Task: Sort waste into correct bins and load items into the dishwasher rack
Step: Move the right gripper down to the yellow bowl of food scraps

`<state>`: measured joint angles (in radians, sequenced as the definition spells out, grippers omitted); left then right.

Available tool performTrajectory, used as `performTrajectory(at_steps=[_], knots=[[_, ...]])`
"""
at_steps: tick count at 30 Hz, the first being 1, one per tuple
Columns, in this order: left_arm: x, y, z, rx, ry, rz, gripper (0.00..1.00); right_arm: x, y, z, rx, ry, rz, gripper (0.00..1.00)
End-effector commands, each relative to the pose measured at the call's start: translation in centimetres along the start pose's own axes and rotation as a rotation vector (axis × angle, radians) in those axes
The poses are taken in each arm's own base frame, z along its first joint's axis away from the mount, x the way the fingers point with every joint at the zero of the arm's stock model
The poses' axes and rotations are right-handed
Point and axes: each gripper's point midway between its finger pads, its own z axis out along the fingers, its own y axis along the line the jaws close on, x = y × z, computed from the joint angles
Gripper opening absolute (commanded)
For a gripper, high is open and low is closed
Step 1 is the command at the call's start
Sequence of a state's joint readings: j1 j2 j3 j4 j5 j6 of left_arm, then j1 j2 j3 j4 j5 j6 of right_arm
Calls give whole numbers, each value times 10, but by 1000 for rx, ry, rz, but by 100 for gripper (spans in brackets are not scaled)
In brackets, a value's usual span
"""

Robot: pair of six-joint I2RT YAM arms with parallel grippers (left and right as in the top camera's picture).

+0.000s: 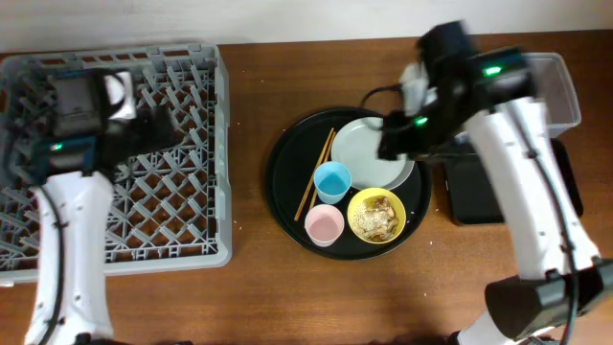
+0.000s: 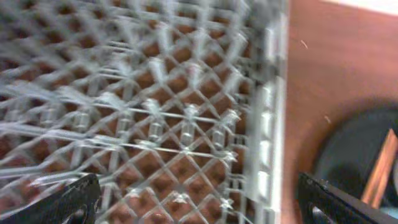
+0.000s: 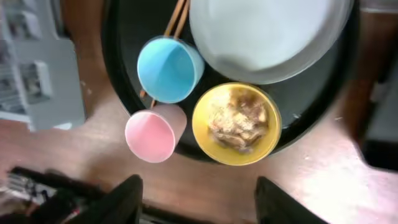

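The grey dishwasher rack (image 1: 182, 144) stands at the left and fills the left wrist view (image 2: 155, 112). My left gripper (image 1: 153, 129) hovers over it, open and empty (image 2: 199, 202). The pale plate (image 1: 369, 153), light-blue cup (image 1: 332, 180), pink cup (image 1: 325, 224), chopsticks (image 1: 316, 177) and yellow bowl (image 1: 359, 204) holding crumbly leftovers (image 1: 376, 217) sit on a round black tray. My right gripper (image 1: 395, 142) is above the plate, open and empty (image 3: 196, 202). The right wrist view shows the plate (image 3: 267, 31), blue cup (image 3: 168, 68), pink cup (image 3: 150, 134) and bowl (image 3: 202, 124). The napkin is out of view.
The round black serving tray (image 1: 287, 182) lies mid-table. A clear tub (image 1: 565, 91) stands at the far right, partly under my right arm. A shallow black rectangular tray (image 1: 479, 196) lies just below it. Brown table shows between the rack and the round tray.
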<state>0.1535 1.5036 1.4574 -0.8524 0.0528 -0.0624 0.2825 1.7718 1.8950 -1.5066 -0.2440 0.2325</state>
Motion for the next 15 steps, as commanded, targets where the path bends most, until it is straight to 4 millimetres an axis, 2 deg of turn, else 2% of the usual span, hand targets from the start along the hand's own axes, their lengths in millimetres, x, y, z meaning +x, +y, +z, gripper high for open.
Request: performTrajectory(at_steps=[1,4,5,7,12,15], knots=[[-13,38,-20,-57,-60,-109,99,19,6,52,65,69,67,59],[-13,43,-20,-64,-61,-118,99,28,3,94,108,70,112,58],[-13,43,-20,-64,-61,-118,99,32,-2,111,139,61,134,58],[-13,43,-20,-64,-61,-118,99,37,-18,130,213,39,182,57],[-13,43,-20,-64,-61,-118,99,36,-18,137,207,29,177,57],[-13,43,-20,-64,-61,-118,99,45,-22,151,212,41,183,55]])
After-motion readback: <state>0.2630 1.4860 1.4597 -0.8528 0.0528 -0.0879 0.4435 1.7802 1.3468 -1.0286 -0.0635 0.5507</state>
